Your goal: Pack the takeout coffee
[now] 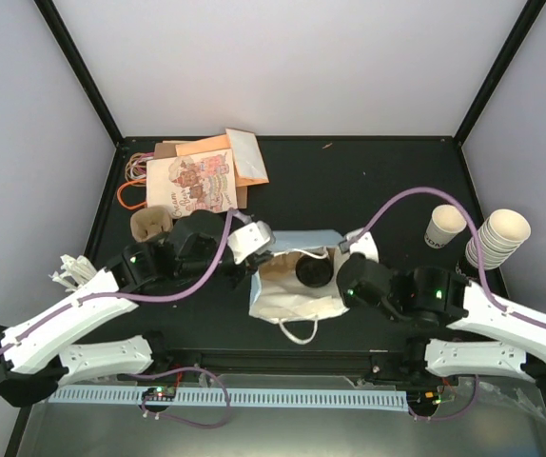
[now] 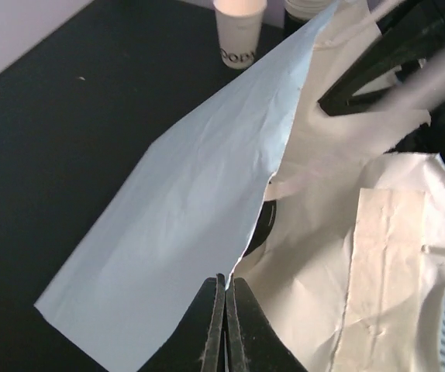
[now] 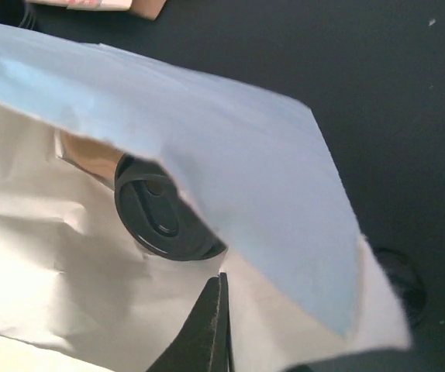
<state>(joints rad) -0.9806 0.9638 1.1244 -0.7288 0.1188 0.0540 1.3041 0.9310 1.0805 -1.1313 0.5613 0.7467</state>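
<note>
I am observing one open paper bag, pale blue outside and cream inside, lying in the middle of the dark surface with its mouth held apart. The takeout coffee is sitting inside this bag, its round black lid showing through the opening; the right wrist view is showing a strip of the cup wall beside that lid. To the right, well apart from the bag, a lidless cream cup is standing upright next to a stack of cups. A brown pulp carrier is lying at the left, partly under the left arm. The single cup is carrying dark lettering, only part of it legible, reading "oop". A printed bag at the back left is showing drawn figures; I cannot read its heading. Both arms are reaching inward from the near edge, the right arm mirroring the left. The left gripper is pinching the bag's left rim, fingers closed together. The right gripper is clamping the opposite rim.
</note>
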